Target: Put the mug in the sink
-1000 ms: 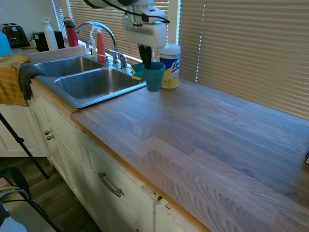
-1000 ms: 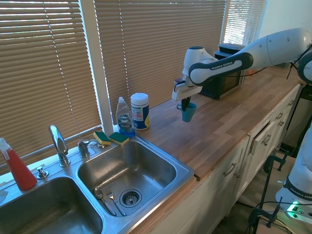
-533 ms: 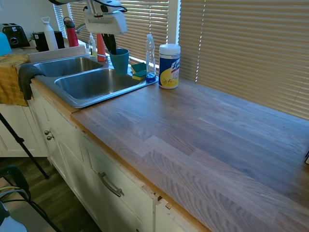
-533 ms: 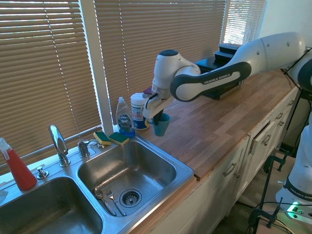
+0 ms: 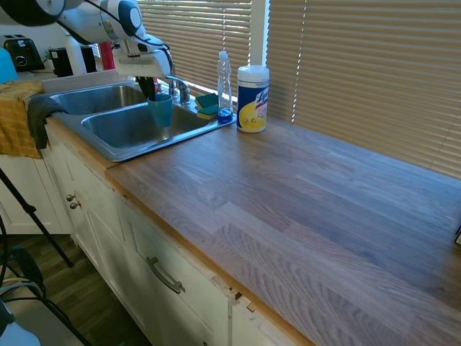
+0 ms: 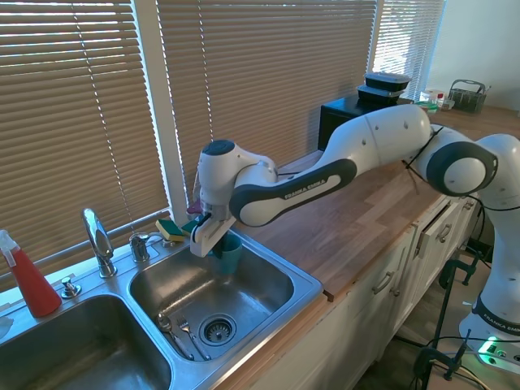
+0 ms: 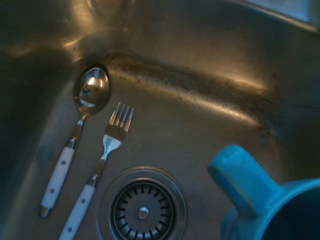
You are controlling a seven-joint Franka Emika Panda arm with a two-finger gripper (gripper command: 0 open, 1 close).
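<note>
Teal mug (image 5: pixel 160 110) hangs gripped at its rim by the claw (image 5: pixel 152 94), low over the near sink (image 6: pixel 280 305) basin, clear of fork (image 7: pixel 98 169) and spoon (image 7: pixel 75 138), ready for lowering.

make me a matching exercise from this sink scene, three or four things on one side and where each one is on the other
Things:
1. mug
2. fork
3. wipes canister
4. sponges

Places:
A. on the wooden counter by the blinds
B. on the sink's back rim
C. held by the hand over the basin
D. on the basin floor beside a spoon

Pairs: 1-C, 2-D, 3-A, 4-B
</note>
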